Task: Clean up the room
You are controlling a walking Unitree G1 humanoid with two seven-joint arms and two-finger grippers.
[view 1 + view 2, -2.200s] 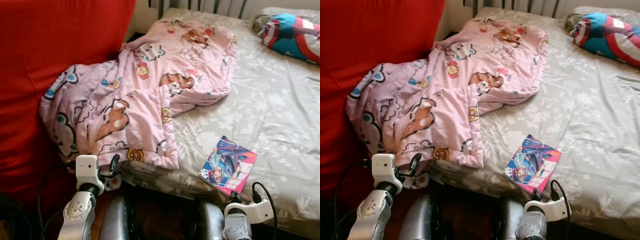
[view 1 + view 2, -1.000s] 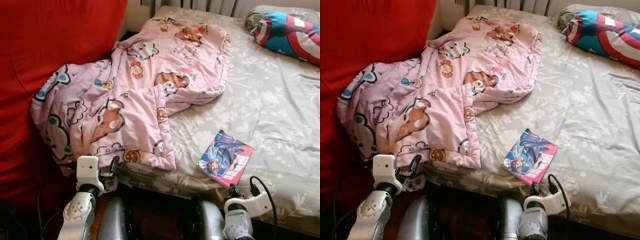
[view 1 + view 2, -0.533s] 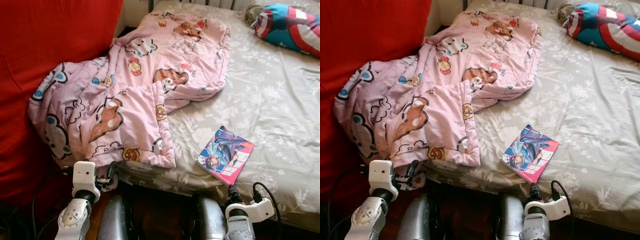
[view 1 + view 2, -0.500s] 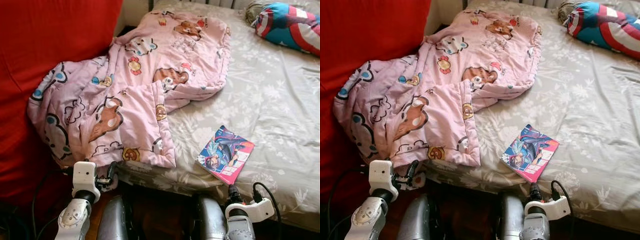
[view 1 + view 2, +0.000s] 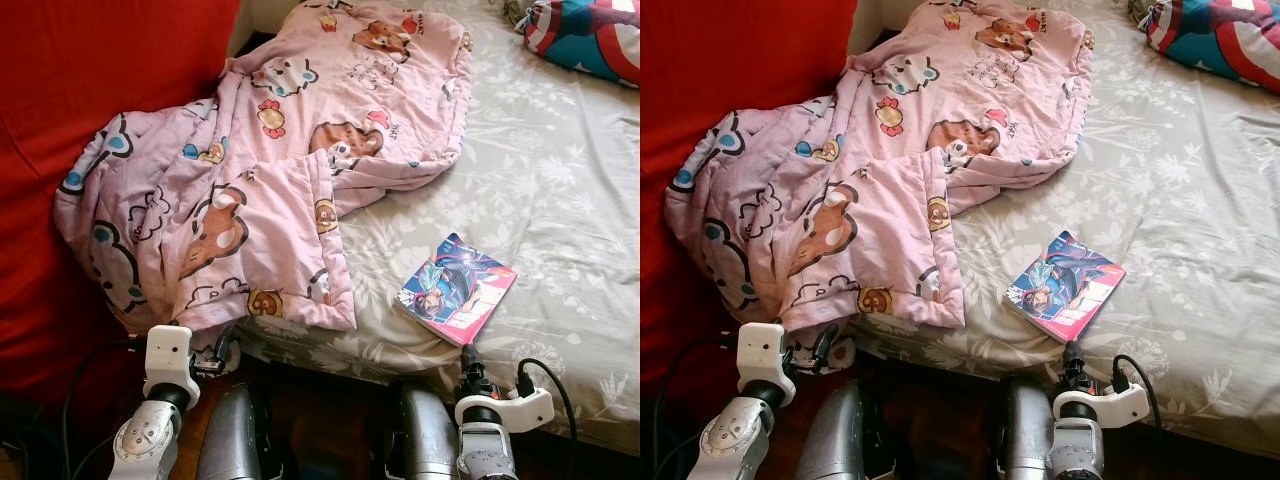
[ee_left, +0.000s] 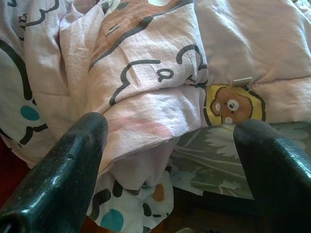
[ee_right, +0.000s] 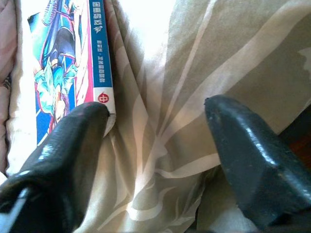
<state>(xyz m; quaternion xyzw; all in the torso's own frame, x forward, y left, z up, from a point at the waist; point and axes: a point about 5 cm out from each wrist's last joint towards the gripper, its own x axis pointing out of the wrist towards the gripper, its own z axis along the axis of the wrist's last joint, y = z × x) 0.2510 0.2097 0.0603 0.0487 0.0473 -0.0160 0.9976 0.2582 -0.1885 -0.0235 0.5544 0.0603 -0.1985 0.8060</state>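
Note:
A rumpled pink cartoon-print blanket (image 5: 270, 170) lies across the left part of the bed and hangs over its near edge. To its right, a colourful comic book (image 5: 457, 288) lies flat on the grey flowered sheet (image 5: 560, 190), close to the front edge. My left gripper (image 5: 222, 345) is low by the bed's edge, open, pointing at the hanging blanket hem (image 6: 146, 58) with nothing between its fingers. My right gripper (image 5: 467, 360) is open at the bed's edge, right in front of the book (image 7: 68, 63), and holds nothing.
A red fabric surface (image 5: 100, 80) rises along the left side of the bed. A red, white and blue shield-print pillow (image 5: 590, 35) lies at the far right corner. My grey legs (image 5: 235, 440) stand against the bed front on the dark floor.
The whole picture has shifted: the camera has moved in and tipped down, so the bed sits higher in the frame. Both grippers stay low and open at the bed's edge.

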